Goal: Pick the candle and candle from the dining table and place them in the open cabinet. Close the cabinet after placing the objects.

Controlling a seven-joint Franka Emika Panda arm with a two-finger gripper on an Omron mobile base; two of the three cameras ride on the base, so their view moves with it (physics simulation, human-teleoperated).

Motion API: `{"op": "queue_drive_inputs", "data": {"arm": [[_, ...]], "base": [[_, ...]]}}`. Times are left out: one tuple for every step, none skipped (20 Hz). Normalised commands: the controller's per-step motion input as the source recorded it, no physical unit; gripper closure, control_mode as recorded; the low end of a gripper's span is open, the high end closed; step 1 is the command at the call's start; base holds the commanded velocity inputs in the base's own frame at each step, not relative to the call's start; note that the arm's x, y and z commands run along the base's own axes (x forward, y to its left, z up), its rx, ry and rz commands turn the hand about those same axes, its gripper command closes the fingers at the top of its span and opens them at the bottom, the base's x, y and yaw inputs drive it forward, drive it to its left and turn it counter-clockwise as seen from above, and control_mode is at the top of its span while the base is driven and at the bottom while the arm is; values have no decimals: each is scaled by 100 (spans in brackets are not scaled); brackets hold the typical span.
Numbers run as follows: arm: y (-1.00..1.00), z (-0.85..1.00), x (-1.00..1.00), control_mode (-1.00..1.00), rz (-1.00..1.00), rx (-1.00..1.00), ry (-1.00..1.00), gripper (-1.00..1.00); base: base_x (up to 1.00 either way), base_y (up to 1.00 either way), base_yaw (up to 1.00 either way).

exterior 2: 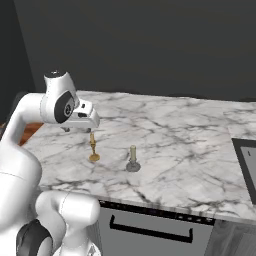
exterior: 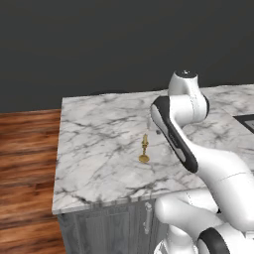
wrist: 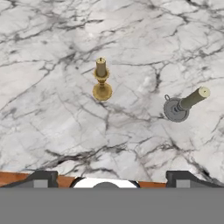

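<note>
The gold candlestick (exterior 2: 93, 148) is taken as the landmark. It is seen standing upright on the marble desk (exterior 2: 175, 145), near the desk's front edge, with a thin yellow taper held in it. In the left base view the same gold candlestick (exterior: 144, 149) is seen just left of the white arm, again close to the front edge of the desk (exterior: 99, 144).

The stubby pale-olive candle (exterior 2: 132, 158) on its grey metal base is placed to the right of the candlestick in the right base view, apart from it and not touching, at about the same depth from the front edge.

The gripper (exterior 2: 78, 129) is held above and slightly in front of the candlestick, clear of it, pointing down at the desk. In the hand view the two fingers (wrist: 41, 179) are seen spread wide apart at the bottom, with nothing between them. The candlestick (wrist: 102, 80) is seen above them in that view, and the olive candle (wrist: 183, 104) to its right, both resting on bare marble (wrist: 52, 109).

A grey sink with a black rim (exterior 2: 246, 162) is set into the desk far right of the candlestick. Wooden floor (exterior: 25, 163) is seen left of the desk.
</note>
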Motion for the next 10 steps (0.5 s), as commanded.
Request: {"op": "queue_drive_inputs", "data": {"arm": [[31, -44, 0, -100, -4, -12, 6, -100], [35, -43, 0, -100, -4, -13, 10, -100], [33, -44, 0, -100, -4, -12, 7, -100], [41, -47, 0, -100, -5, -14, 1, -100], [43, -45, 0, -100, -8, -14, 0, -100], [44, -43, 0, -100, -8, -12, 0, -100], [42, -42, 0, -100, -8, -11, 0, -100], [41, -41, 0, -100, -8, -10, 0, -100], [42, -36, 0, -100, -8, -9, 0, -100], [38, -34, 0, -100, -8, -8, 0, -100]], "base": [[0, 0, 0], [0, 0, 0], [0, 0, 0], [0, 0, 0], [0, 0, 0], [0, 0, 0], [0, 0, 0], [0, 0, 0], [0, 0, 0], [0, 0, 0]]}}
